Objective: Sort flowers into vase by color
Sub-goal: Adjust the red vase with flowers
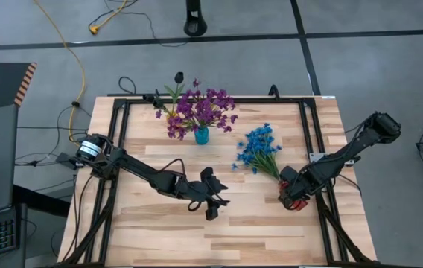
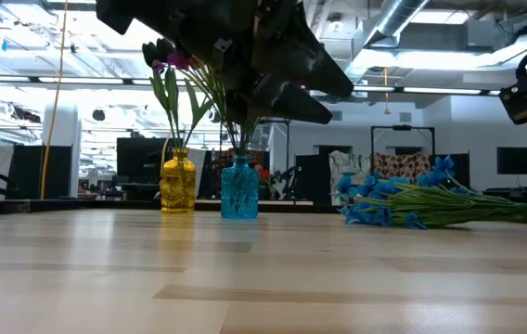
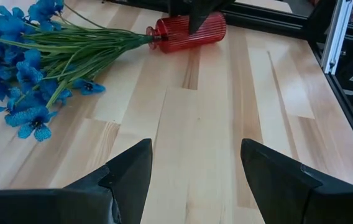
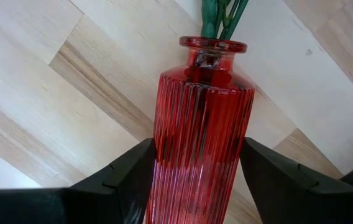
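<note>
The purple flowers (image 1: 200, 110) are seen already gathered in the blue glass vase (image 1: 201, 135) at the far side of the wooden table (image 1: 159, 238); a yellow vase (image 2: 178, 185) is shown just beside it in the low view, holding a few stems topped by what appears to be a dark blossom (image 1: 179, 77), though that vase is largely hidden from above. The blue flowers (image 1: 258, 147) are found lying flat on the tabletop, their stems entering the mouth of a red ribbed vase (image 4: 196, 137) that is tipped on its side near the table's right edge; this bunch can be counted as sorted by colour but not yet stood upright.

The right gripper (image 4: 195, 180) is placed around the body of the red vase, its fingers set wide on either side and the glass not yet gripped between them. The left gripper (image 3: 195, 171) is held above bare boards near the table's middle, spread wide and carrying nothing.

The sorting is judged to be nearly finished; what seems to be left is the righting of the red vase with its blue bunch.
</note>
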Available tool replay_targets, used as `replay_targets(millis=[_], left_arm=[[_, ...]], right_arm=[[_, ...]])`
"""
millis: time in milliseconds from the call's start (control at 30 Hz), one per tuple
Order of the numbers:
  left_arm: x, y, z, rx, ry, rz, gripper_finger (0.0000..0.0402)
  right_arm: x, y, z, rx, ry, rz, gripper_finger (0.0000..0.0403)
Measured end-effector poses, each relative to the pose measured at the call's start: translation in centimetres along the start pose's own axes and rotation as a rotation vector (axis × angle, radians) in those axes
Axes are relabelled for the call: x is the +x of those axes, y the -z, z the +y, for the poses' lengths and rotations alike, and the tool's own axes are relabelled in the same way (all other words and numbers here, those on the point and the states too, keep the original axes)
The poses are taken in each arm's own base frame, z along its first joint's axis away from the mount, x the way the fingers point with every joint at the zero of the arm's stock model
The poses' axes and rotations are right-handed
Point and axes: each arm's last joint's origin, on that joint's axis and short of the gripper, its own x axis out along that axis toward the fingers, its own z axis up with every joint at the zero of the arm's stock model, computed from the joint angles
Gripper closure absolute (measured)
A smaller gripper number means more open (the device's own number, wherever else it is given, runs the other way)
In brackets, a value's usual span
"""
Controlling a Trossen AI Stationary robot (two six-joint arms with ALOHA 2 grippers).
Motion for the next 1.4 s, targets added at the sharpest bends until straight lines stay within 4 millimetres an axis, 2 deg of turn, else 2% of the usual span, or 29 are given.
replay_targets(millis=[667,833,1167,1400], left_arm=[[0.0,0.0,0.0,0.003,0.0,0.0,0.0168],[0.0,0.0,0.0,0.0,0.0,0.0,0.0168],[0.0,0.04,0.01,0.005,-0.002,0.004,0.0168],[0.0,0.04,0.01,0.009,-0.002,0.004,0.0168]], right_arm=[[0.0,-0.03,-0.04,0.042,0.007,-0.016,0.0135],[0.19,-0.06,0.0,0.045,0.002,-0.025,0.0108],[0.69,-0.04,-0.06,0.027,-0.018,-0.029,0.0021],[0.68,-0.07,-0.01,0.027,-0.023,-0.039,0.0009]])
